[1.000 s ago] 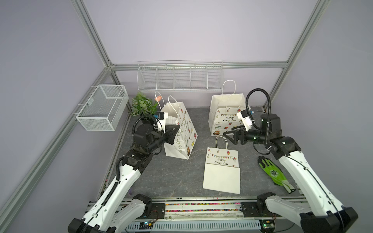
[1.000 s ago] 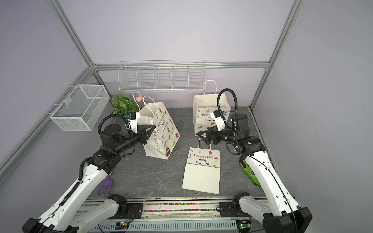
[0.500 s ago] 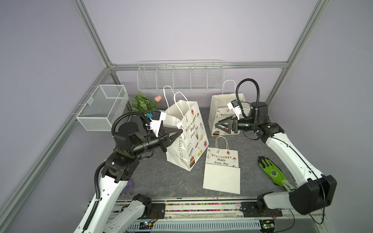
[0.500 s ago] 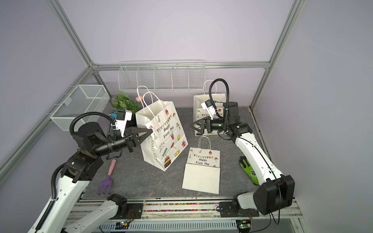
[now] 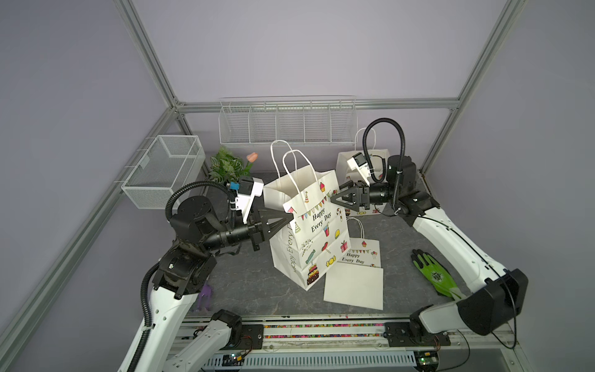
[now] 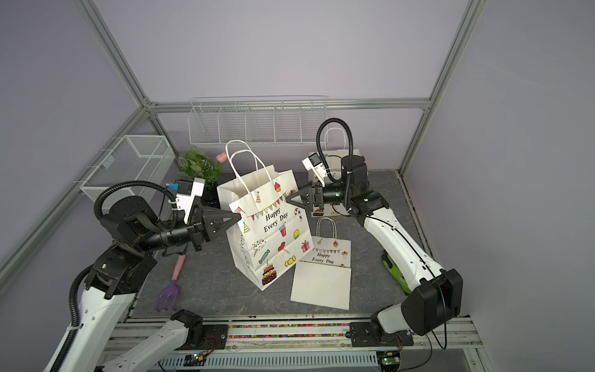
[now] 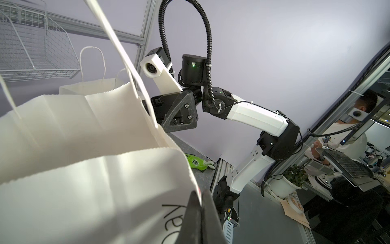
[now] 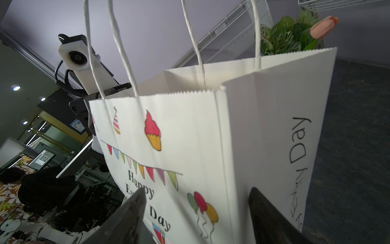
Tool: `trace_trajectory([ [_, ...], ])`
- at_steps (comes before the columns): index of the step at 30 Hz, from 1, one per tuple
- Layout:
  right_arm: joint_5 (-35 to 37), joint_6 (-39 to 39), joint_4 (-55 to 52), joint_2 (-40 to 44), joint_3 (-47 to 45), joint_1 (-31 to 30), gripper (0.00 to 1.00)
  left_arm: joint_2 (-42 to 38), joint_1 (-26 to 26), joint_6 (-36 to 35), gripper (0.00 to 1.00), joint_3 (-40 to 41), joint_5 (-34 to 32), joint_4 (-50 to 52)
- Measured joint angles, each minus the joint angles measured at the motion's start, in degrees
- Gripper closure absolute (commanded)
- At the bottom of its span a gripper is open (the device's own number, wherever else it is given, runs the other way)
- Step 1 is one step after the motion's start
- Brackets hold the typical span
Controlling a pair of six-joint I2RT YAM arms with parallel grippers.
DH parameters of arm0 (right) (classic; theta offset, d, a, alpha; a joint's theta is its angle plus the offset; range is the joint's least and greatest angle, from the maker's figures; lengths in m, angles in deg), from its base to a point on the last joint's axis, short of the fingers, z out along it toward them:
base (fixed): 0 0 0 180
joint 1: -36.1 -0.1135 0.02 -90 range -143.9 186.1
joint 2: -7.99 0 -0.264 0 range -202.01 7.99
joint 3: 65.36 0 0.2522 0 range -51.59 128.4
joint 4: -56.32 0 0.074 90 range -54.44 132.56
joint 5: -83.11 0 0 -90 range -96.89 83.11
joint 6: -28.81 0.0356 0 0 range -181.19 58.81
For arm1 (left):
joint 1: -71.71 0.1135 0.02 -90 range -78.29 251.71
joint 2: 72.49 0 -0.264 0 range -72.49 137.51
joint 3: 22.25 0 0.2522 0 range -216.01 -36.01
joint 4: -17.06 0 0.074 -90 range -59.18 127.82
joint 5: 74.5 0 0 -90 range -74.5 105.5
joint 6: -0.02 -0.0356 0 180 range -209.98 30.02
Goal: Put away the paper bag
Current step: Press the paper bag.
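The paper bag (image 5: 309, 232) stands open and tilted at mid-frame in both top views. The left gripper (image 5: 290, 215) is pinched tight on one rim corner. The right gripper (image 5: 332, 198) is at the opposite corner, jaws apart, astride the bag's edge.

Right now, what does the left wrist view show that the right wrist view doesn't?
Only left wrist: the green glove, and the left end effector shut on the paper bag rim. Only right wrist: the plant with its pink bud, and the bag's cupcake print. Both: the bag's open top and handles, and the right end effector, jaws open.
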Motion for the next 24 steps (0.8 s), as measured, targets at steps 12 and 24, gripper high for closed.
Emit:
trace_trajectory([
  [12, 1.5, 2.1, 1.9, 0.5, -1.7, -2.4, 0.93, -0.2, 0.0, -0.3, 1.0, 0.0, -1.5, -0.2],
  [24, 11.8, 0.9, -0.8, 10.1, -2.0, -2.6, 0.93, -0.2, 0.0, -2.4, 0.0, 0.6, -9.5, 3.5],
])
